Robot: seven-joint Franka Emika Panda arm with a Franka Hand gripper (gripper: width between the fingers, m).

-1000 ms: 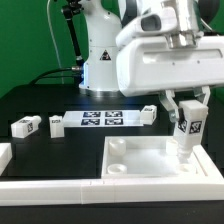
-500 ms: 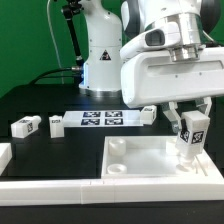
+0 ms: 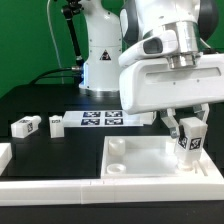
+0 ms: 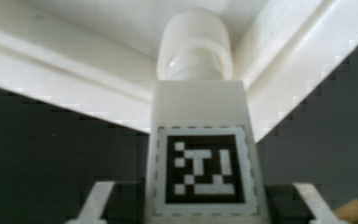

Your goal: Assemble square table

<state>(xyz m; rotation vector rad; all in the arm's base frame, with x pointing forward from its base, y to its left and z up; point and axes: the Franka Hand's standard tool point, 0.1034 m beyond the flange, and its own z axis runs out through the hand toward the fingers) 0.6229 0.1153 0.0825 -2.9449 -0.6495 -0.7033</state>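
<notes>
On the black matte tabletop [image 3: 40,150], exterior view: one square table top [image 3: 150,158], white smooth plastic, tray-shaped with a raised rim, lies near the front towards the exterior view's right. Two round sockets [image 3: 120,150] show along its left side. The gripper [image 3: 189,128] has its two fingers partly closed on the flat sides of one leg [image 3: 188,140], a white block bearing a black-and-white square tag. The leg is held upright over the right part of the tray; whether its foot is seated cannot be told. Two more tagged legs [image 3: 25,126] lie loose at the exterior view's left, close together. One flat marker board [image 3: 103,119] lies behind the tray, and one long low border wall [image 3: 50,186] runs along the front.

Wrist view: the leg [image 4: 202,120] fills the centre, square-sectioned with a rounded cylindrical end pointing into a rimmed corner of the table top [image 4: 87,60]. Grey fingers [image 4: 101,203] flank its tagged face.
</notes>
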